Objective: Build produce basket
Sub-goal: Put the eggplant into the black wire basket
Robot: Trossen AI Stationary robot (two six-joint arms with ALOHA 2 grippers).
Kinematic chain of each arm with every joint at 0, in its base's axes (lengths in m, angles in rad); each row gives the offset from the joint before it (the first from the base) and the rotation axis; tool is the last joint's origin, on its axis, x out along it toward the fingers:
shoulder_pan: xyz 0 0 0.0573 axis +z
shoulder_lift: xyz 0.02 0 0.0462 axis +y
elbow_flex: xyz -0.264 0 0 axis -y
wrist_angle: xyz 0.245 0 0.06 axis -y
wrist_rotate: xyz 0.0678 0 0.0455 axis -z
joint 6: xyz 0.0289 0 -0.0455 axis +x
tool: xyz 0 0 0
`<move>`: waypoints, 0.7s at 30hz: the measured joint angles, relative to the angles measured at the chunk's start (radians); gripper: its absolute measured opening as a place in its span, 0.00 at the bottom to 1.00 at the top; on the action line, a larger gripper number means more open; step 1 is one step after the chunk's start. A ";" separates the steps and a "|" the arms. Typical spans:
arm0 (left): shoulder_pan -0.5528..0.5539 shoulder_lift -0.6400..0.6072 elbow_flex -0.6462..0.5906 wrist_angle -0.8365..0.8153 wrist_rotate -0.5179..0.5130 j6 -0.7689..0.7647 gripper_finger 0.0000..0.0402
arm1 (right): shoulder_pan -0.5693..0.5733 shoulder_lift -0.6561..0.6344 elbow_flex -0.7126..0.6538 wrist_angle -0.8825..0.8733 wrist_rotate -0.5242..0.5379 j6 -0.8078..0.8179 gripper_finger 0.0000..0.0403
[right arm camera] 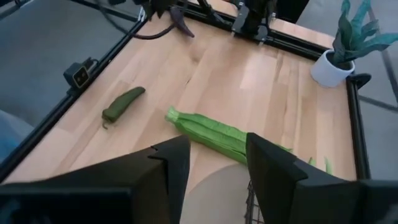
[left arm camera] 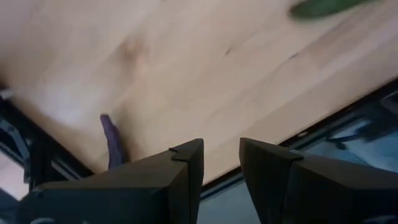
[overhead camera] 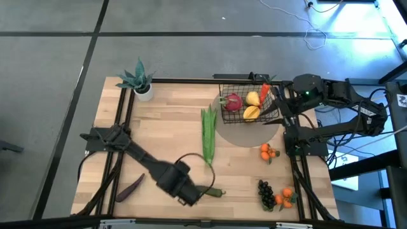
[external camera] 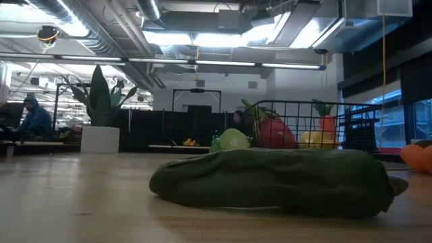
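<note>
The left gripper (overhead camera: 186,191) hangs empty, fingers slightly parted, with the green pepper (overhead camera: 212,191) just beside it at three o'clock, long axis running three-to-nine. The right gripper (overhead camera: 284,105), parted and empty, waits beside the basket (overhead camera: 226,86), well apart, so the left arm looks nearer.

Basket (overhead camera: 249,98) back right; corn (overhead camera: 208,135) left of it; pepper (overhead camera: 212,191) front

The basket (overhead camera: 245,95) was black wire grid; inside, a red dragon fruit and yellow pear (overhead camera: 252,98). The corn (overhead camera: 208,134) was green, the table (overhead camera: 165,127) pale wood.
</note>
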 joint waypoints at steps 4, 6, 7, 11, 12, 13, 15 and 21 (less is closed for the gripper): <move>-0.059 0.001 -0.095 -0.001 0.003 -0.078 0.22 | 0.000 0.024 0.000 0.032 0.000 0.018 0.36; -0.082 0.001 -0.142 -0.001 0.008 -0.113 0.22 | 0.000 0.040 0.000 0.056 0.000 0.031 0.36; -0.093 0.001 -0.169 -0.001 0.010 -0.132 0.22 | 0.000 0.046 0.000 0.061 0.000 0.032 0.36; -0.122 0.001 -0.275 -0.001 0.026 -0.219 0.22 | 0.000 0.074 0.000 0.074 -0.015 0.030 0.36; -0.127 0.001 -0.299 -0.002 0.039 -0.232 0.22 | 0.000 0.080 0.000 0.074 -0.029 0.028 0.36; -0.131 0.001 -0.321 -0.002 0.055 -0.242 0.22 | 0.000 0.086 0.000 0.074 -0.043 0.027 0.36; -0.139 0.001 -0.362 -0.001 0.081 -0.251 0.22 | 0.000 0.095 0.000 0.074 -0.078 0.026 0.36; -0.149 0.001 -0.482 -0.001 0.103 -0.257 0.22 | 0.000 0.101 0.000 0.092 -0.130 0.028 0.36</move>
